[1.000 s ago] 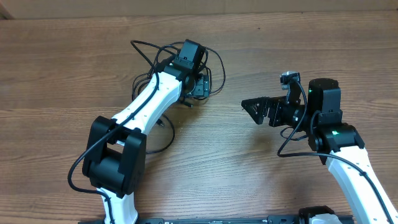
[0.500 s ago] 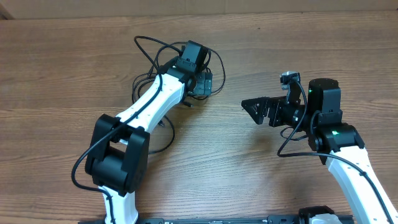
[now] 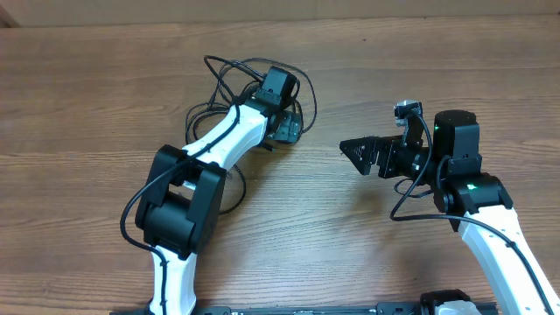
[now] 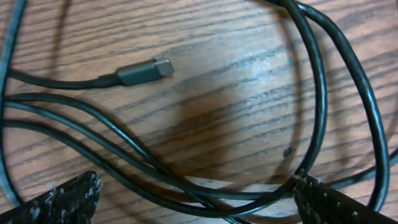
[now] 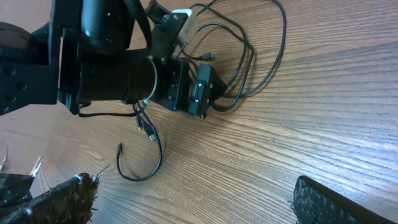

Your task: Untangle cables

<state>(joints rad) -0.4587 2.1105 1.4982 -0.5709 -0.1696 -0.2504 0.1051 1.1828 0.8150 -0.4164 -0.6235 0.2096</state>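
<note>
Robotics lab — white robot arms [image 3: 219,149] over a wood-grain table [image 3: 79,105].

From my overhead view, I can see the bench [image 3: 79,105]: brown wood with the grain running left to right. A paler tan strip [image 3: 367,9] runs along its far edge (I cannot tell what it is). 1 small dark speck [image 3: 364,38] sits near that edge. The left wrist close-up shows glossy glare on the wood and 1 tiny dark fleck [image 4: 286,152].
</note>
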